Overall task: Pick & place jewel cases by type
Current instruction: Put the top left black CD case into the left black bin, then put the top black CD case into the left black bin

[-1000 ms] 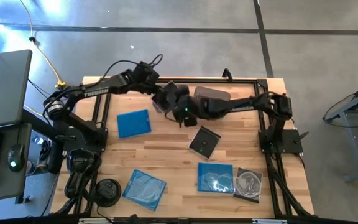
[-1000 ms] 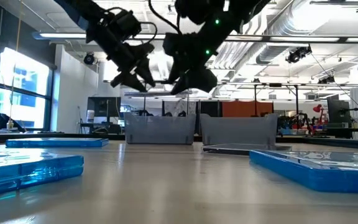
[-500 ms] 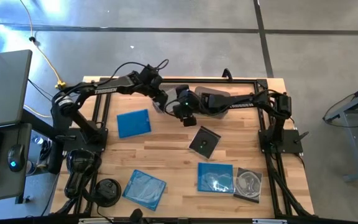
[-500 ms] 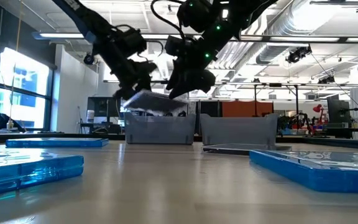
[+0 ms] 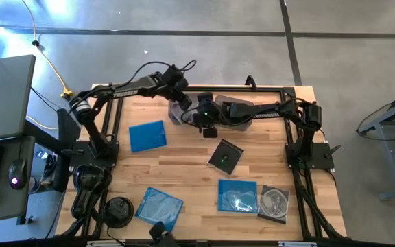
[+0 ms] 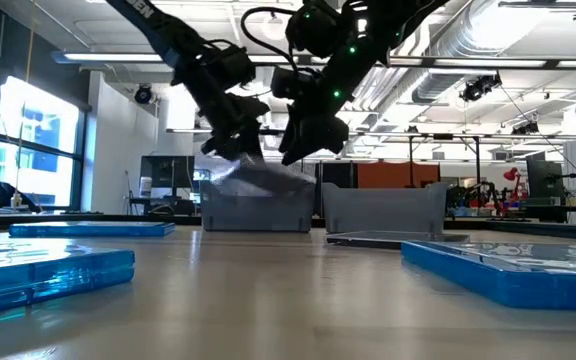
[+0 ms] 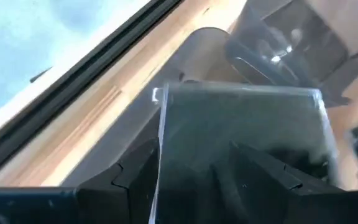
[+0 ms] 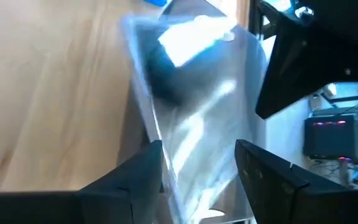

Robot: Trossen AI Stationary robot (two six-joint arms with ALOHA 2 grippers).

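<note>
Arms meet over the far edge of the table, above the two grey bins. The left arm stretches along the far rail from its base, and the left gripper (image 5: pixel 179 103) points down at the left bin (image 6: pixel 258 212). The right arm reaches straight across from its post, right gripper (image 5: pixel 196 116) just beside the left one, nearly nose to nose in the high view.

A smoky grey jewel case (image 6: pixel 258 180) is tilted between the two grippers, just above the left bin's rim and not yet inside. In the left wrist view the case sits loose beyond that gripper's open fingers (image 7: pixel 148 155). The right wrist view has the same case directly in front of the right gripper; cannot tell whether it has a hold.

The right bin (image 5: pixel 235 104) is beside them. On the boards lie three blue cases (image 5: pixel 147 135) (image 5: pixel 160 207) (image 5: pixel 238 195), a dark case (image 5: pixel 225 156) mid-table, and a clear case with a disc (image 5: pixel 274 203).
</note>
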